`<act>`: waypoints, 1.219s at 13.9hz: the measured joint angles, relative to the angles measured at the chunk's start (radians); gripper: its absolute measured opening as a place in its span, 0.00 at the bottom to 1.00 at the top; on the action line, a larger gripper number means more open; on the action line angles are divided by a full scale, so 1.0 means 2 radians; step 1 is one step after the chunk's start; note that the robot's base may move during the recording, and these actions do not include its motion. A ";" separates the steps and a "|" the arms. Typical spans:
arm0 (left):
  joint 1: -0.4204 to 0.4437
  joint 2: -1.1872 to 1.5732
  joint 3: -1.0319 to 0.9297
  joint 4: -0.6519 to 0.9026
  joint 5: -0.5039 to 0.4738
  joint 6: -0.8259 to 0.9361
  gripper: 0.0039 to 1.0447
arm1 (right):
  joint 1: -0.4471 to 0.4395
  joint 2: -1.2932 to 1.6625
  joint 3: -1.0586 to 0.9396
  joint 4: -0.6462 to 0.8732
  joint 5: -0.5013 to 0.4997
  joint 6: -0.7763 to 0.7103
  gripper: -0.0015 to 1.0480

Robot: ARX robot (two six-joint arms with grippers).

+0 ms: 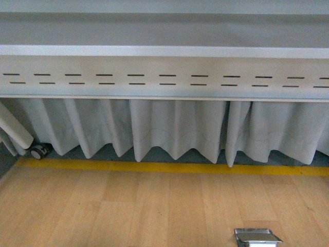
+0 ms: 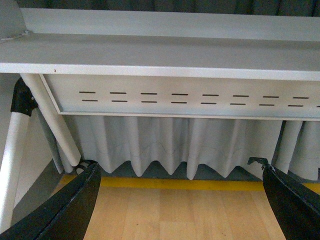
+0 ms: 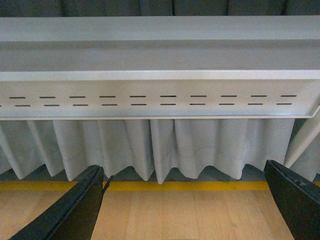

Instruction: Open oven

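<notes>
Oven shows in none of the three views, so its place and look cannot be told. One gray table (image 1: 164, 51) with a slotted panel stands over one pleated curtain (image 1: 175, 128), one yellow line (image 1: 154, 166) and a wooden floor (image 1: 128, 206). Two left fingers (image 2: 75, 210) and two right fingers (image 3: 82, 207) are spread wide, holding nothing.

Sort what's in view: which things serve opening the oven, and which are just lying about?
Job: left gripper, right gripper, both open; the oven is not in view.
Just about: table, white curtain, yellow floor line, caster, metal floor box.
</notes>
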 joint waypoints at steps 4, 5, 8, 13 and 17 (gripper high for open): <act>0.000 0.000 0.000 0.000 0.000 0.000 0.94 | 0.000 0.000 0.000 0.000 0.000 0.000 0.94; 0.000 0.000 0.000 0.000 0.000 0.000 0.94 | 0.000 0.000 0.000 0.000 0.000 0.000 0.94; 0.000 0.000 0.000 0.000 0.000 0.000 0.94 | 0.000 0.000 0.000 0.000 0.000 0.000 0.94; 0.000 0.000 0.000 0.000 0.000 0.000 0.94 | 0.000 0.000 0.000 0.000 0.000 0.000 0.94; 0.000 0.000 0.000 0.000 0.000 0.000 0.94 | 0.000 0.000 0.000 0.000 0.000 0.000 0.94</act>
